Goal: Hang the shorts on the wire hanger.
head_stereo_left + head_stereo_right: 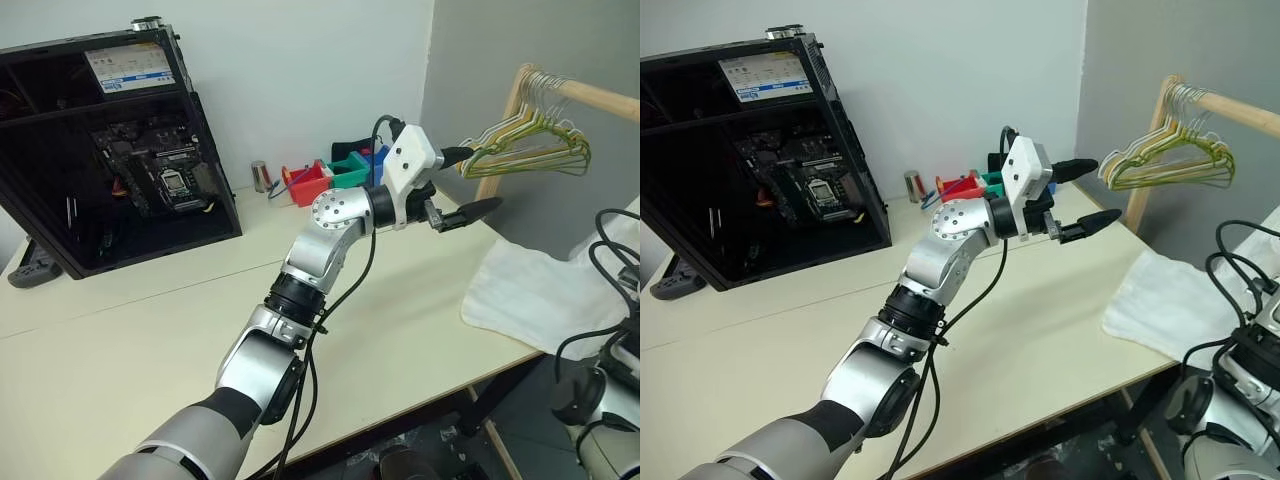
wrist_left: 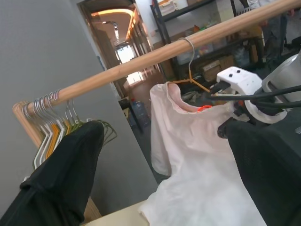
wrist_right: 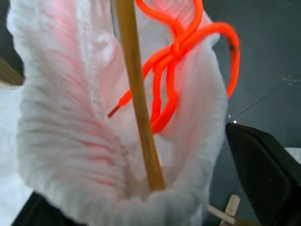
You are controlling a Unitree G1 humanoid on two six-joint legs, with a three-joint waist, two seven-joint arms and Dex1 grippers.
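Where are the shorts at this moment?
In the left wrist view the shorts hang on the wire hanger from the wooden rail, apart from the hanger bunch.

An open black computer case stands on the cream table near red and green bins.

No text, brand or number can be read anywhere. The only printed item is a white and blue label sheet stuck near the top of the open black computer case, and its lettering is too small to make out.
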